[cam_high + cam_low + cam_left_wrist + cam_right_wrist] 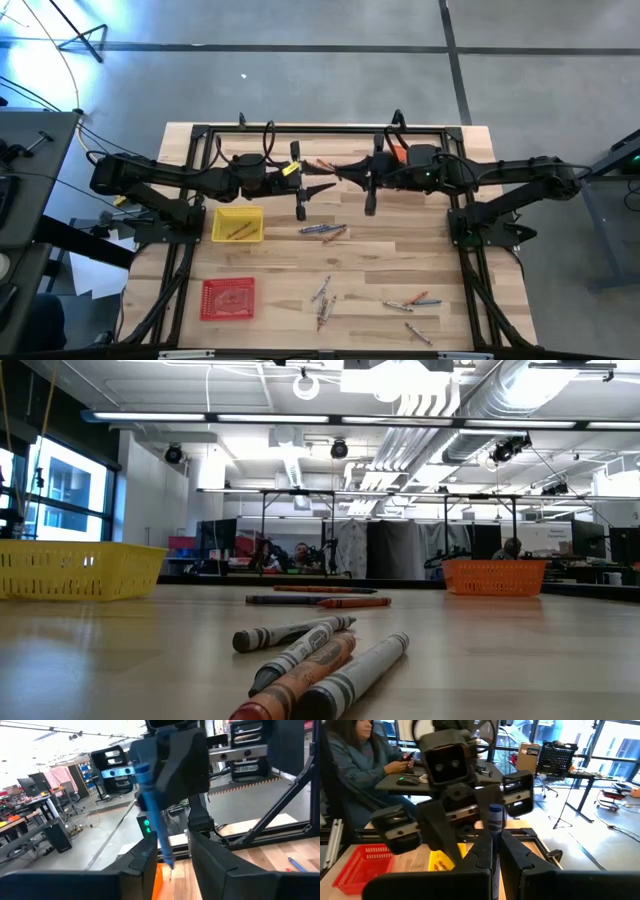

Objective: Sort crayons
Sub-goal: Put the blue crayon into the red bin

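Note:
Above the far middle of the table my two grippers meet tip to tip. My right gripper (495, 847) is shut on a blue crayon (152, 812). My left gripper (172, 852) stands open, one finger on each side of the crayon's lower end, and I cannot tell whether it touches. In the high view the left gripper (322, 187) and the right gripper (342, 172) face each other. Loose crayons (323, 231) lie flat on the wood, with more of them (323, 300) nearer the front. My right gripper pinches the blue crayon between its two fingers, coming level from the table's right. One end (495, 815) sticks out past the fingertips; the fingers hide the rest. The crayon is lifted clear of the table and slants, its free end (167, 857) between my left fingers.
A yellow tray (238, 224) with a few crayons sits left of centre, a red tray (228, 298) near the front left, and an orange tray (495, 576) at the far side by the right arm. More crayons (410, 302) lie front right. A person sits beyond the table's left.

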Tool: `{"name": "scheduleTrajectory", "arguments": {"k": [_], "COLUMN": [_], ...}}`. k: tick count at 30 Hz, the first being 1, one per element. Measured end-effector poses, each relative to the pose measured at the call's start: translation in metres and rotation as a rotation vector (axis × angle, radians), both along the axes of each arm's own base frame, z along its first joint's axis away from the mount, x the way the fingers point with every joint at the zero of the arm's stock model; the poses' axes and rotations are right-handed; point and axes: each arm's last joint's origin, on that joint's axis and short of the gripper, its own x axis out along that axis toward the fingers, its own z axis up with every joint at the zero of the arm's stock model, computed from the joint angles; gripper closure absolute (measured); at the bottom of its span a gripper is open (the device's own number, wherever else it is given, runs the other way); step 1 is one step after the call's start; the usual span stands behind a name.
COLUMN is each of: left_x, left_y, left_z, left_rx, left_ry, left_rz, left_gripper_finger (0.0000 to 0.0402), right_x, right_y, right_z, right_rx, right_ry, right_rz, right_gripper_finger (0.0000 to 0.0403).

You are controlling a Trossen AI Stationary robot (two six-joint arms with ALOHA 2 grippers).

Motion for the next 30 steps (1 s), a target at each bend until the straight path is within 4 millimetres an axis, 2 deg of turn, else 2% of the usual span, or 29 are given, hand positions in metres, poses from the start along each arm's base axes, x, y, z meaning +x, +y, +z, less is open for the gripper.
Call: {"name": "scheduleTrajectory", "arguments": {"k": [9, 16, 21, 25, 30], "left_x": [0.004, 0.019, 0.029, 0.030, 0.029], "left_y": [-0.001, -0.002, -0.001, -0.001, 0.000], "left_z": [0.001, -0.013, -0.014, -0.010, -0.009], "left_rx": [-0.026, -0.041, -0.023, 0.010, 0.010], "left_ry": [-0.047, -0.060, -0.094, -0.097, -0.095], "left_rz": [-0.013, -0.065, -0.057, -0.032, -0.029], "left_gripper_finger": [0.0249, 0.0243, 0.0243, 0.0262, 0.0316], "right_x": [0.000, 0.000, 0.000, 0.000, 0.000], "right_y": [0.003, 0.004, 0.004, 0.004, 0.004], "right_z": [0.002, 0.004, 0.004, 0.003, 0.002], "right_rx": [-0.017, -0.034, -0.033, -0.033, -0.034], "right_ry": [-0.022, -0.041, -0.040, -0.030, -0.017], "right_rz": [0.015, 0.024, 0.033, 0.033, 0.037], "right_gripper_finger": [0.0402, 0.0402, 0.0402, 0.0402, 0.0402]}}
